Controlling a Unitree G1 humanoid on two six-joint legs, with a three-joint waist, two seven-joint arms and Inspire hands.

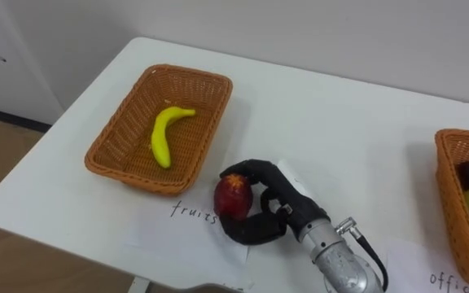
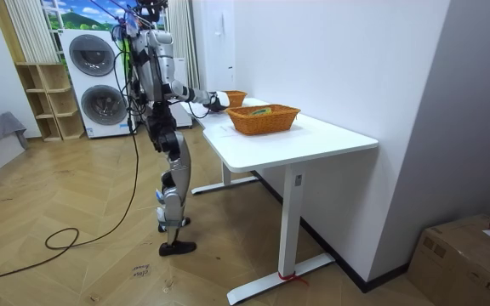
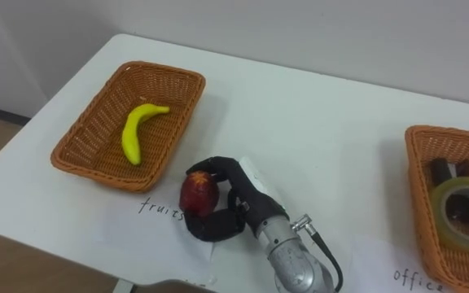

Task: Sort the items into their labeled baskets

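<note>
Red apple (image 1: 233,195): clasped by the right hand (image 1: 277,216), fingers and thumb curled round it, low at the white table (image 1: 332,138), just beside the wicker fruit basket (image 1: 187,72) that holds a banana (image 1: 166,134). Step in hand: fruit transfer. Next move probably calls for a lift over the rim, leftward, then release.

table (image 1: 340,122) shows plain white | left basket (image 1: 114,137) is orange-brown weave | banana (image 1: 164,134) glows bright yellow | apple (image 1: 233,196) is deep red, yellowish fleck on top | robot hand (image 1: 277,205) is black, wrist silver-grey | right basket (image 1: 454,203) matches, orange-brown weave | tape roll (image 3: 444,221) is pale yellow-green | floor (image 2: 75,255) is tan herringbone wood
</note>
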